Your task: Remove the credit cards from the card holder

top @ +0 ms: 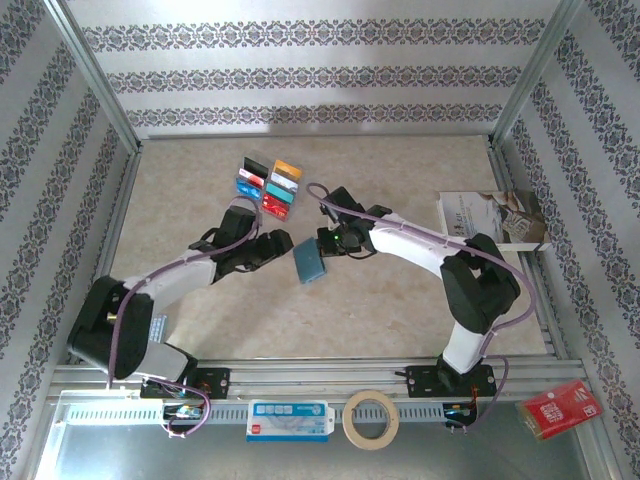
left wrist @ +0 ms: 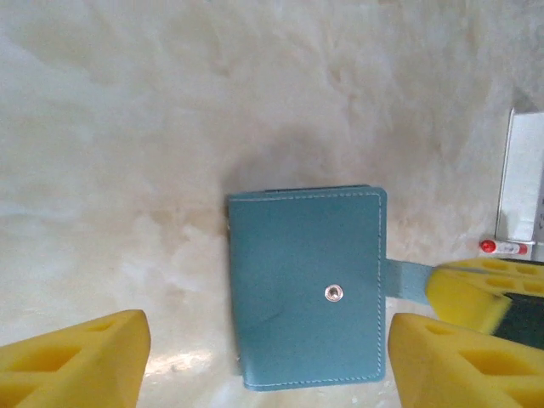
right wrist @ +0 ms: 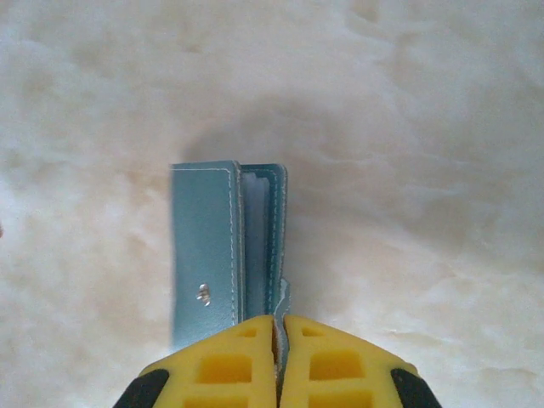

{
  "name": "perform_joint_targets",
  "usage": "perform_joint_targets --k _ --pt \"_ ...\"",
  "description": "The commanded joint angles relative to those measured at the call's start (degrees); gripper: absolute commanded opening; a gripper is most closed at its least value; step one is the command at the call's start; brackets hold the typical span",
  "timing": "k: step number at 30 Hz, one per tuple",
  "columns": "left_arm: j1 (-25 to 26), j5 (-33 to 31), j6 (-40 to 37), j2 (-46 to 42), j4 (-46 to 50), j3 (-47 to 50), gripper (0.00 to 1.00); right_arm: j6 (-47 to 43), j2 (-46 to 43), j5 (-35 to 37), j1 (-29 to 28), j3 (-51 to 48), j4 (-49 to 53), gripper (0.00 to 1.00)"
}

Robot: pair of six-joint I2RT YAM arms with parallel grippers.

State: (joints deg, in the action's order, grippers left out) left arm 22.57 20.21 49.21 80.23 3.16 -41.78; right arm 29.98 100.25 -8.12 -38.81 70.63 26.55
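Observation:
The slate-blue card holder (top: pixel 308 261) is folded shut between my two grippers, its snap stud facing the left wrist camera (left wrist: pixel 306 285). My right gripper (right wrist: pixel 279 327) is shut on the holder's strap tab (left wrist: pixel 405 280), and in the right wrist view the card holder (right wrist: pixel 208 246) is seen edge-on. My left gripper (left wrist: pixel 268 344) is open, with its yellow fingers (left wrist: pixel 81 357) standing on either side of the holder and not touching it. Several credit cards (top: pixel 268 187) in assorted colours lie in rows on the table just behind the grippers.
A white-and-brown booklet (top: pixel 490 218) lies at the right side of the table. On the near rail sit a red packet (top: pixel 562 408), a roll of tape (top: pixel 371 419) and a flat blue-and-white package (top: pixel 288 420). Patterned walls enclose the table.

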Motion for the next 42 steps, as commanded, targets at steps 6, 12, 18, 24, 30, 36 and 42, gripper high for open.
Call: perform_joint_targets --k 6,12,18,24,30,36,42 --pt "-2.8 -2.9 -2.2 -4.6 3.2 2.8 0.89 -0.3 -3.1 -6.0 -1.6 3.9 1.7 0.05" --pt "-3.1 -2.3 -3.2 -3.8 2.3 1.6 0.89 3.1 -1.7 -7.5 -2.4 4.4 -1.2 0.04" --pt "-3.4 0.3 -4.7 -2.4 0.7 0.8 0.83 5.2 0.4 -8.9 -2.8 6.7 -1.6 0.04" --pt "-3.4 0.2 -5.3 -3.5 -1.9 3.0 0.76 7.1 0.8 -6.1 -3.0 6.9 -0.4 0.04" --pt "-3.4 2.8 -6.5 -3.1 -2.7 2.7 0.68 10.5 1.3 0.5 -3.0 7.5 2.5 0.04" --pt "-3.4 7.7 -6.6 -1.3 -3.1 2.1 0.59 12.4 2.1 7.8 -3.0 8.1 6.0 0.05" --pt "-3.5 10.6 -7.1 0.0 -2.0 0.1 0.57 13.3 3.6 14.5 -1.1 8.2 7.6 0.05"
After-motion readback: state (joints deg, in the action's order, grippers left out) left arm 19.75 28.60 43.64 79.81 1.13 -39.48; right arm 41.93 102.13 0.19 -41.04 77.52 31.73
